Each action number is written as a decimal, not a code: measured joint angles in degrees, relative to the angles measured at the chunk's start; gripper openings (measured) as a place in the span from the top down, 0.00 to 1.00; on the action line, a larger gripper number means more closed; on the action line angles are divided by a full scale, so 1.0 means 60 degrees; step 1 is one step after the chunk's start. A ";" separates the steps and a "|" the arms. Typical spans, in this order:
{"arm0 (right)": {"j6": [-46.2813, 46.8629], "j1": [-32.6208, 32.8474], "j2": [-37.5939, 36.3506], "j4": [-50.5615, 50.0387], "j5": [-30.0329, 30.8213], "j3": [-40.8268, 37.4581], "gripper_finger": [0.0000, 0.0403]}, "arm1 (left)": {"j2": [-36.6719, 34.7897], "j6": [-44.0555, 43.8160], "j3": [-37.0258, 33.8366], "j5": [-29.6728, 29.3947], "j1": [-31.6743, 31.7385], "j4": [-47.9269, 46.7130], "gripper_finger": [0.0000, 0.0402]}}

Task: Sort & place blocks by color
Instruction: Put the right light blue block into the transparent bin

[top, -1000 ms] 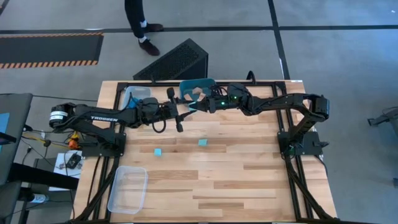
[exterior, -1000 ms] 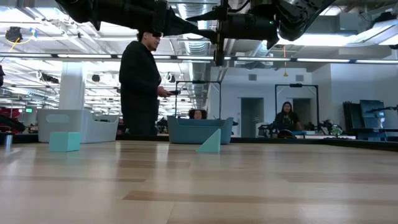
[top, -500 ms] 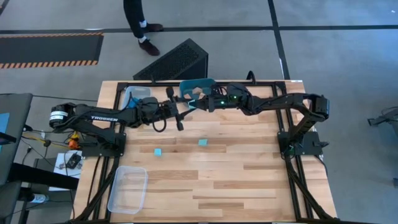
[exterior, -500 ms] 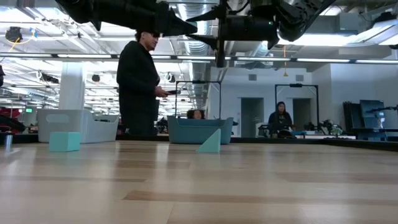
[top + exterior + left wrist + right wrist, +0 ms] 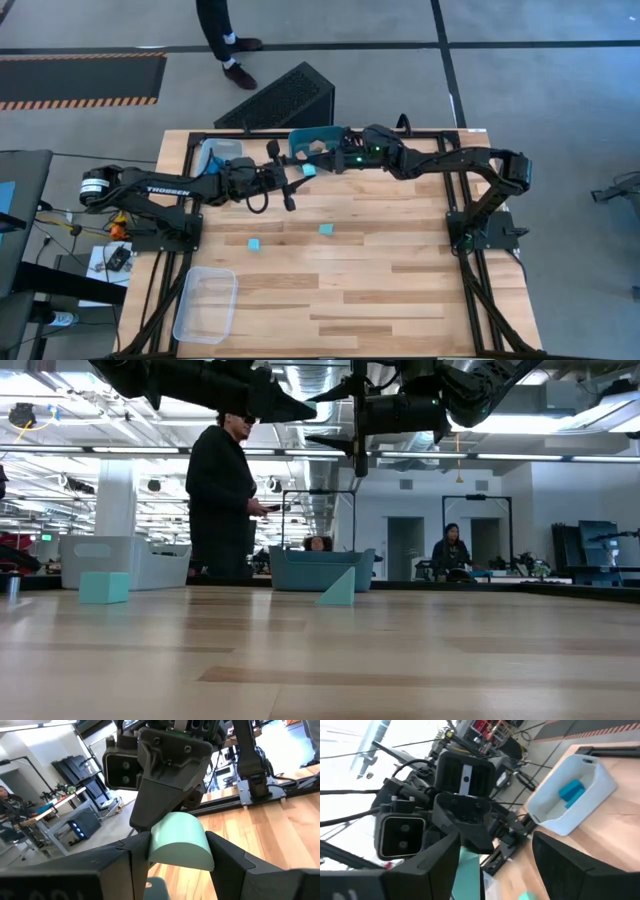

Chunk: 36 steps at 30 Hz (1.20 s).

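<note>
We are observing both arms meeting above the counter (image 5: 400, 300) near its far edge, in the upper middle of the high view. The left tool (image 5: 296, 186) is clamping a pale cyan half-round block (image 5: 179, 842); the left wrist view is showing that block seated between the two dark fingers (image 5: 227, 857). The right tool (image 5: 318, 160) is standing directly opposite with its fingers spread wide, gripping nothing, as the right wrist view is showing.

Two further pale cyan blocks are lying on open wood in the middle of the counter: a square block (image 5: 255, 244) toward the left and a wedge block (image 5: 325, 229) just right of it, well apart from each other and from every edge. The low view is presenting them as a cube (image 5: 104, 587) and a triangle (image 5: 339, 587), detail the high view is not giving.

A teal tub (image 5: 318, 141) is sitting at the far edge beneath the right tool. A pale tray (image 5: 218, 152) at the upper left is holding a darker blue block (image 5: 571, 791), visible most clearly in the right wrist view. A clear tray (image 5: 206, 305) is occupying the lower left corner. The right half of the counter is offering broad room.

A person (image 5: 224, 500) is standing beyond the far edge.
</note>
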 joint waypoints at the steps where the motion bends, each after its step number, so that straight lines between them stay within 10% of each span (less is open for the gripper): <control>1: -0.0096 0.0000 -0.0003 -0.0090 0.0080 0.0000 0.34 | 0.0001 0.0002 -0.0004 -0.0004 0.0002 -0.0042 0.64; 15: -0.1252 -0.0353 -0.1176 -0.2090 0.0701 -0.0036 0.34 | -0.0252 -0.1397 0.0036 -0.0490 -0.0015 -0.0856 0.64; 27: -0.2401 -0.0336 -0.2137 -0.5537 0.1547 -0.0033 0.34 | -0.2289 -0.4219 0.0033 -0.0684 -0.0387 -0.5127 0.63; 36: -0.2852 0.0608 -0.1597 -0.5892 0.1337 -0.0037 0.34 | -0.3222 -0.6193 0.0029 0.0945 -0.2734 -0.8551 0.63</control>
